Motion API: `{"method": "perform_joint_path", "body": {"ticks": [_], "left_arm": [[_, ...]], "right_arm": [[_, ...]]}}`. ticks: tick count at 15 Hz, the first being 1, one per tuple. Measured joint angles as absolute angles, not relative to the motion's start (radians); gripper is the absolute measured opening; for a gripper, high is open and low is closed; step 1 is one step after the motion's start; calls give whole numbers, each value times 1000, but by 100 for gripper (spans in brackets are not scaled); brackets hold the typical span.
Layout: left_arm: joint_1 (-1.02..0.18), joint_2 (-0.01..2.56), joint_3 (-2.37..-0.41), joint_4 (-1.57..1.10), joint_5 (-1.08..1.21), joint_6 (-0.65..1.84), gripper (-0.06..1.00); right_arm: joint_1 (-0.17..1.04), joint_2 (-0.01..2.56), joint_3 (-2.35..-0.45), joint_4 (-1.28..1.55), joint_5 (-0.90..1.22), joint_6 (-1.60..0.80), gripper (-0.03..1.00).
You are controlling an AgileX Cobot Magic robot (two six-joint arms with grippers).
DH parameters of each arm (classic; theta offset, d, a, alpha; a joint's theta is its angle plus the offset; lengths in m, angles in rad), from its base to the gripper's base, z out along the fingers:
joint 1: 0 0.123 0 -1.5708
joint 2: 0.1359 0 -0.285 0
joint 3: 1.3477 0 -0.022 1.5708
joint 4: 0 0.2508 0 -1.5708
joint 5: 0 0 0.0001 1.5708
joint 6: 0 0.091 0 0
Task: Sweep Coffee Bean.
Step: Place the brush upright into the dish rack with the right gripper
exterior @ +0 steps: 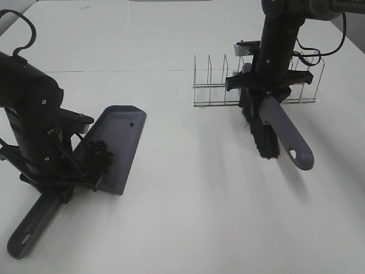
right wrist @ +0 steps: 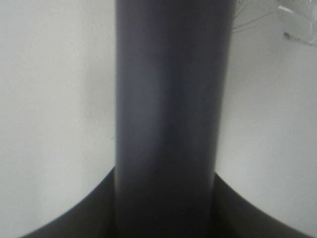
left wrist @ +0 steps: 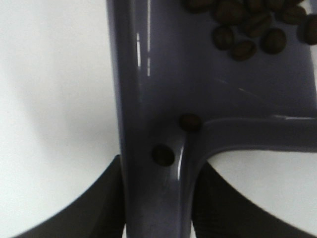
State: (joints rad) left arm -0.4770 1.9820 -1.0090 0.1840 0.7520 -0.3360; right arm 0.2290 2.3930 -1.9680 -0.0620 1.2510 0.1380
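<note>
Left pincer [left wrist: 156, 203] tight on dustpan [exterior: 122, 134], right pincer [right wrist: 166, 208] on brush [exterior: 283, 132]; coffee bean [left wrist: 245, 29] heap (dark brown ovals) inside.

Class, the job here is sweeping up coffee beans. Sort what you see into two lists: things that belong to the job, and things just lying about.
Belongs to the job:
coffee beans, piled in the pan
grey dustpan, gripped by its handle
brush, also gripped by its handle

Just lying about:
clear divider rack, behind the brush
</note>
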Motion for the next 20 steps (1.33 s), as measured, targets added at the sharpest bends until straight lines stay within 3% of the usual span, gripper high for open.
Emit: {"method": "perform_joint_path", "body": {"ticks": [10, 20], "left_arm": [[-477, 1982, -1010, 179, 756, -336, 33], [-477, 1982, -1010, 179, 756, -336, 33]], "right_arm": [[170, 2537, -2278, 50, 1256, 138, 30], [160, 2550, -2304, 40, 1237, 119, 30]]}}
